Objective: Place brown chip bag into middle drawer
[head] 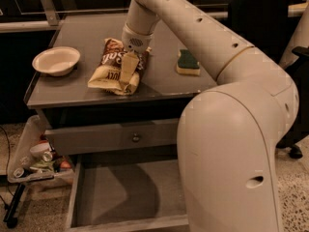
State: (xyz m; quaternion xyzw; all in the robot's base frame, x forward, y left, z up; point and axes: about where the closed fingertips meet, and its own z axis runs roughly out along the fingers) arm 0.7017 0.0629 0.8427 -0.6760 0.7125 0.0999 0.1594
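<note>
The brown chip bag point(108, 74) lies flat on the grey counter point(87, 33), near its front edge, with its brown top end pointing toward the back. My gripper point(129, 74) reaches down from the arm's wrist point(136, 38) and rests on the right side of the bag. The middle drawer point(125, 192) stands pulled open below the counter, and its flat grey floor is bare. My arm's large pale body hides the drawer's right part.
A white bowl point(56, 60) sits at the counter's left. A green-and-yellow sponge point(188, 62) lies to the right of the bag. A shut drawer front with a round knob point(136, 138) is above the open drawer. A bin of rubbish point(36, 161) stands on the floor at the left.
</note>
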